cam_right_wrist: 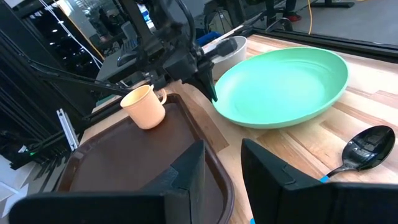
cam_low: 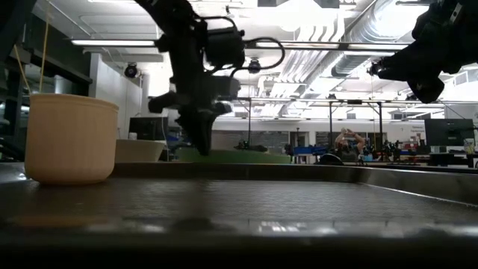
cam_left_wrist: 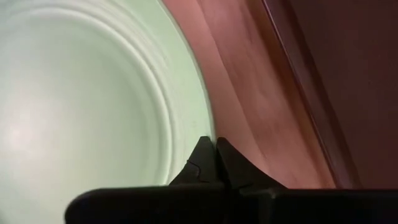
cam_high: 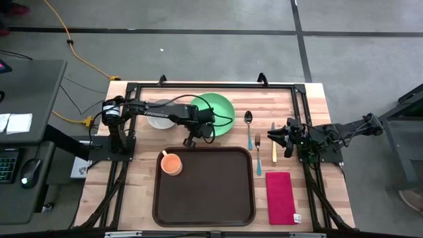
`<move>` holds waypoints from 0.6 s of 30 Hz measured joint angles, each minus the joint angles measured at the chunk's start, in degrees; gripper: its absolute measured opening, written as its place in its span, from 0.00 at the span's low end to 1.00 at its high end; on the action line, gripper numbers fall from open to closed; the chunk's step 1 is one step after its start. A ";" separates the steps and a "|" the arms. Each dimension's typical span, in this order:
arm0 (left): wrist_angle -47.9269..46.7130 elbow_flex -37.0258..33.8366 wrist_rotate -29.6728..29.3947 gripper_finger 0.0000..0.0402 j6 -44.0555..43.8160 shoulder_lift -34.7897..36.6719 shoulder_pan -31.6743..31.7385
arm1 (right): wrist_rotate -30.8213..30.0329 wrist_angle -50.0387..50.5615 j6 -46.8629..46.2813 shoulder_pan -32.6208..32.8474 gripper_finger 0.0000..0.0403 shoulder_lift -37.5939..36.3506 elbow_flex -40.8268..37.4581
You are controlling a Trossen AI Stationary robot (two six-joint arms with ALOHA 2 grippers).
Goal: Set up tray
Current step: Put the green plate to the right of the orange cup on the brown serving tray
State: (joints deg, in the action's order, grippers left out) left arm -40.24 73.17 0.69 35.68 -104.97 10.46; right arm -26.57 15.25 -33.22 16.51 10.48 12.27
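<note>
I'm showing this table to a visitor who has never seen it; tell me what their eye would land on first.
The bright green plate stands out at the table's far middle, with the left gripper shut on its near rim. Just in front lies the big dark brown tray, bare but for a peach cup in its far left corner. A red napkin lies to the tray's right, near the waiting right gripper.

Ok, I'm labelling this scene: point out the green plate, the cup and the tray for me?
green plate [cam_right_wrist: 292, 84], right wrist view, on its inner surface.
cup [cam_high: 171, 163], high view, on its open top.
tray [cam_high: 211, 192], high view, on its bare floor.
</note>
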 joint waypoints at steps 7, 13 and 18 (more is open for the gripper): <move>-6.23 7.28 -0.05 0.03 2.74 -0.02 0.00 | -0.02 0.00 -0.01 0.00 0.21 -0.02 0.00; -9.33 11.21 -0.11 0.03 3.13 -0.02 -0.02 | 0.00 0.02 -0.48 0.00 0.21 -0.02 0.00; -11.56 12.21 -0.26 0.03 3.10 -0.02 -0.12 | 0.06 0.02 -0.52 0.00 0.21 -0.02 0.00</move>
State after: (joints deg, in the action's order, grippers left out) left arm -51.80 85.38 0.44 38.77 -104.99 10.34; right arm -26.51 15.27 -33.74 16.51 10.46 12.27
